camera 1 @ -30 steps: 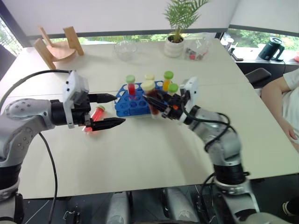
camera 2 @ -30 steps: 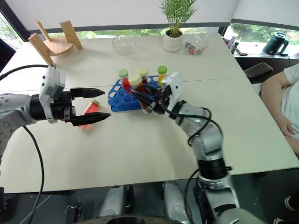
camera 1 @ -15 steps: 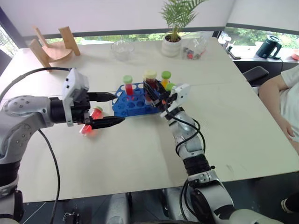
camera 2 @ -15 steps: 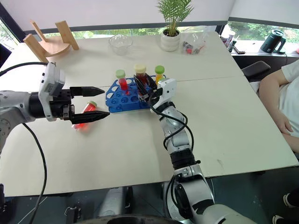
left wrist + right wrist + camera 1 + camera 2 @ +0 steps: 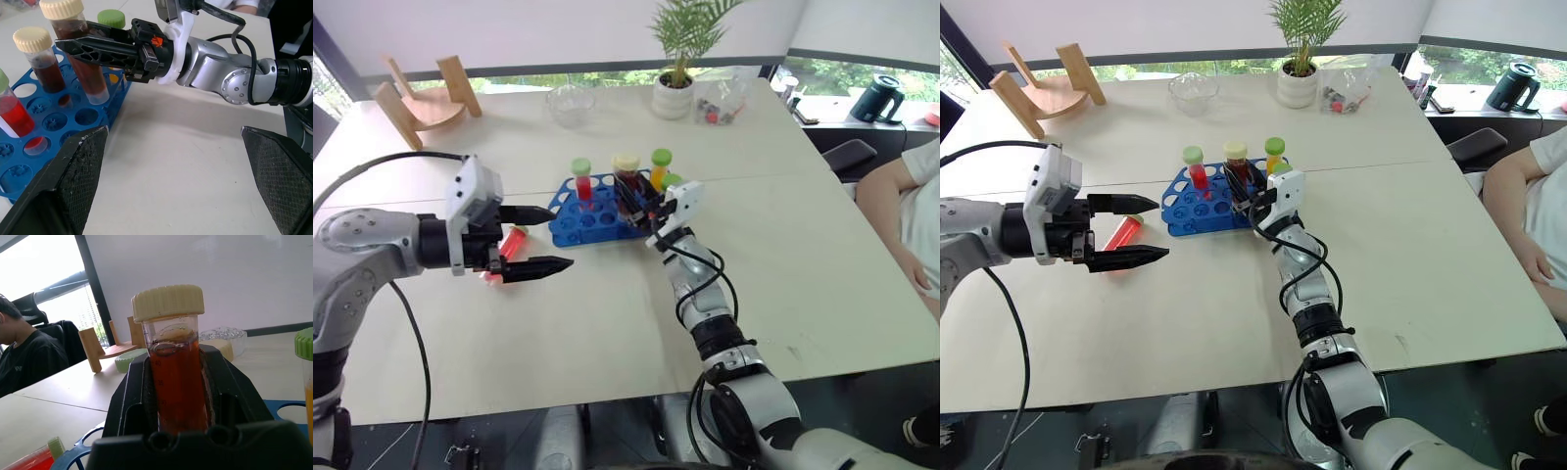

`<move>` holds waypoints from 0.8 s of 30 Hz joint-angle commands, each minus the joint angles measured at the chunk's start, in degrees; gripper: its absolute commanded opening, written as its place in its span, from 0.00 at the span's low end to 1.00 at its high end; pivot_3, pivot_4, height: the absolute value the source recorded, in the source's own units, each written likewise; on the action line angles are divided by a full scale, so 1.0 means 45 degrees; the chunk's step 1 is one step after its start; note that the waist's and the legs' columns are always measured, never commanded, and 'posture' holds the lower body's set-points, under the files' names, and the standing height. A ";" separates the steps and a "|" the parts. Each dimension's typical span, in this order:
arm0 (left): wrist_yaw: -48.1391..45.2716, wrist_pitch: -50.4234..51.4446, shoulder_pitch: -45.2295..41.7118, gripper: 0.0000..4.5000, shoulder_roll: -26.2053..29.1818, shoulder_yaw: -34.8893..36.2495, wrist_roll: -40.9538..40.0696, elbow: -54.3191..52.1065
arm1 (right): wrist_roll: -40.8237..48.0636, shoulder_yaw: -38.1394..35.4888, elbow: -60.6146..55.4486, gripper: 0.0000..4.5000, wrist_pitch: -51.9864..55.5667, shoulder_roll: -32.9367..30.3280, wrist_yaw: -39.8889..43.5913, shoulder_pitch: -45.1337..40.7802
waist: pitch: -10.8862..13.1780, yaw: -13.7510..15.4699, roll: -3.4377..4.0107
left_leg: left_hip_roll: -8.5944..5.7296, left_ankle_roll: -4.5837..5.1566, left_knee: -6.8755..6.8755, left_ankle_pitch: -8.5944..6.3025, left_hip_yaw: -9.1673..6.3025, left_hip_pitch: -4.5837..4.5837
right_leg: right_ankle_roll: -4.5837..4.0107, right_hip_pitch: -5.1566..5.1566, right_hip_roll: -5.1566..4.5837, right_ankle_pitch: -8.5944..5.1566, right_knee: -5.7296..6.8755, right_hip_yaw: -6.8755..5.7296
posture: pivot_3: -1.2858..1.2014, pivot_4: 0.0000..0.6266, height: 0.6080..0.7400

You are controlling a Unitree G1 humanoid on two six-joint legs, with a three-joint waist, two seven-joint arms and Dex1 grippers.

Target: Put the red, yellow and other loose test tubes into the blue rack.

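Observation:
The blue rack stands mid-table with a green-capped red tube, a green-capped yellow-orange tube and a cream-capped dark tube upright in its holes. My right gripper is shut on a cream-capped amber-brown tube. That tube is nearly upright, with its bottom end at the holes on the rack's right end. A loose red tube lies on the table left of the rack. My left gripper hangs open well above it, not touching.
At the back of the table are a wooden stand, a glass bowl, a potted plant and a clear bag. A person's arm rests at the table's right edge. Another person sits beyond the table.
My right gripper carried the amber tube forward and down to the rack's right end and turned it from tilted to nearly upright. The left gripper stayed put.

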 commanded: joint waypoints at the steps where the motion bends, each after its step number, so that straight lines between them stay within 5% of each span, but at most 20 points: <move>1: 0.0119 0.0084 -0.0087 1.00 0.0110 0.0433 -0.0320 -0.0502 | -0.0055 -0.0038 0.0205 0.18 -0.0390 0.0080 0.0024 -0.0375 | 0.0000 -0.0008 0.0000 | 0.0000 -0.0002 0.0000 0.0001 0.0000 0.0002 | 0.0000 0.0001 0.0000 0.0000 0.0001 0.0001 | 0.52 0.24 1.00; 10: 0.0417 0.0178 -0.0443 1.00 -0.0036 0.0145 -0.0365 -0.0466 | -0.0432 0.0163 0.0690 0.18 -0.0691 -0.0050 0.0184 -0.0222 | 0.0000 -0.0012 0.0000 | 0.0000 -0.0004 -0.0008 0.0002 0.0002 0.0010 | -0.0001 0.0002 0.0001 0.0000 0.0002 0.0004 | 0.52 0.24 1.00; 17: 0.0630 0.0150 -0.0226 1.00 -0.0081 -0.0084 0.0040 -0.0220 | -0.0663 0.0634 -0.1473 0.98 0.0552 -0.0534 0.0365 0.1067 | 0.0000 0.0017 0.0000 | -0.0001 -0.0007 -0.0027 0.0004 0.0002 0.0013 | -0.0001 0.0002 0.0000 0.0000 0.0000 0.0004 | 0.52 0.24 1.00; 24: 0.2237 0.0176 -0.0898 1.00 -0.0535 -0.0887 0.1718 0.0685 | 0.0428 0.1432 -0.8559 0.98 0.5912 -0.2982 0.1664 0.3710 | -0.0001 0.0124 -0.0003 | -0.0011 -0.0028 -0.0042 0.0016 0.0001 0.0017 | -0.0001 0.0002 -0.0010 0.0000 0.0000 0.0003 | 0.52 0.24 1.00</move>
